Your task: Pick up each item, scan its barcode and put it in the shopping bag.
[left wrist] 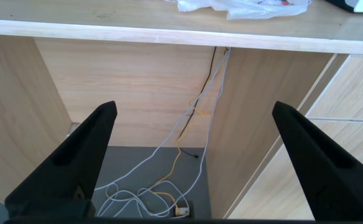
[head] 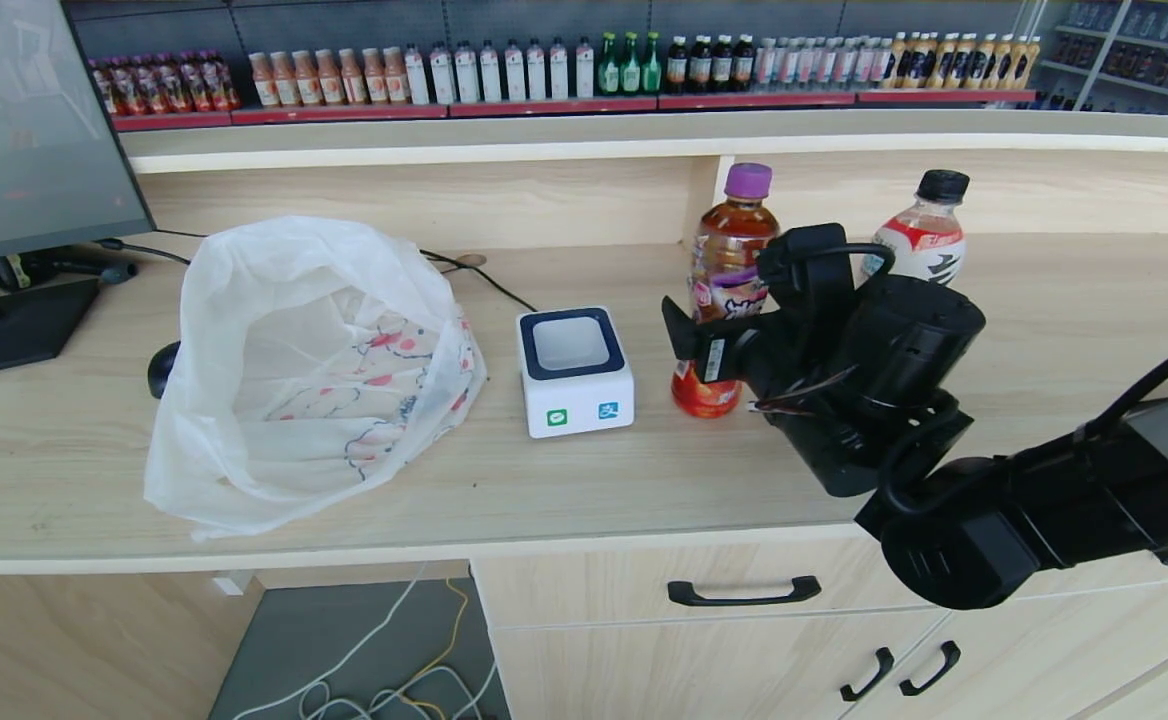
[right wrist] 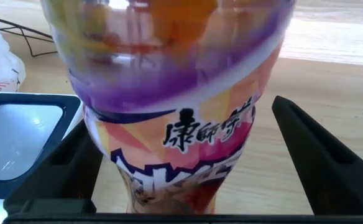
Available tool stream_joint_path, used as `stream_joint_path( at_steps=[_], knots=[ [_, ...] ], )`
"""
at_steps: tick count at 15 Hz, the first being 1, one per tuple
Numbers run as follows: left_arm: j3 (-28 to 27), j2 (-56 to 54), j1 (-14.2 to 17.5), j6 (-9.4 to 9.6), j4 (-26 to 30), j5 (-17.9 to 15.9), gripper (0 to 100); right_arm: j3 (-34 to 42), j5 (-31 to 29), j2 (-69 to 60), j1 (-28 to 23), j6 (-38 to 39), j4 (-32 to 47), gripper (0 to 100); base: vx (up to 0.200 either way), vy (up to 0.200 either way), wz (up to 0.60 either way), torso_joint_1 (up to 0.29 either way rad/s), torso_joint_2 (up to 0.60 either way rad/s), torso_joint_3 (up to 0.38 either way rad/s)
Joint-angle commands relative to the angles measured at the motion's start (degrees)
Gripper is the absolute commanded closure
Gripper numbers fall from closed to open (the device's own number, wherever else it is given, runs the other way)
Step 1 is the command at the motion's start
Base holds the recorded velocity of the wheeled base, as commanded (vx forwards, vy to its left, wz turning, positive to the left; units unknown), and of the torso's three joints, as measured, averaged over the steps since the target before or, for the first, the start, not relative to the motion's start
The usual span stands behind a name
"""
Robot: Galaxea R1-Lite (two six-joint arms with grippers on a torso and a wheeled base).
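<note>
Your purple-capped bottle stands upright on the counter just beside the scanner, handy for a short scan pass. The right gripper straddles it, jaws wide and apparently not yet clamped. The left gripper is spread just off the counter's front edge, out of the way.

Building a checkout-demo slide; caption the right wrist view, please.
Open right claw straddles the orange drink bottle on the counter, with the white scanner box alongside.
</note>
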Motion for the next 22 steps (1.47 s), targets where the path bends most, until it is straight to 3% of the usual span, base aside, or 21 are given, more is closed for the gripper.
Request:
stream_joint_path(
  at_steps=[1, 14, 15, 22],
  knots=[
    [0.00, -0.02, 0.01, -0.01, -0.02, 0.01, 0, -1.53, -0.04, 1.20, -0.07, -0.04, 0.01, 0, 0.000, 0.000, 0.00, 0.000, 0.00, 0.000],
    [0.00, -0.02, 0.01, -0.01, -0.02, 0.01, 0, -2.23, 0.05, 1.72, -0.95, -0.04, 0.01, 0, 0.000, 0.000, 0.00, 0.000, 0.00, 0.000],
    [0.00, -0.02, 0.01, -0.01, -0.02, 0.01, 0, -2.32, 0.05, 1.72, -0.95, 0.05, 0.01, 100, 0.000, 0.000, 0.00, 0.000, 0.00, 0.000],
    [0.00, -0.02, 0.01, -0.01, -0.02, 0.01, 0, -2.32, 0.05, 1.11, -0.86, 0.31, -0.08, 100, 0.000, 0.000, 0.00, 0.000, 0.00, 0.000]
  ],
)
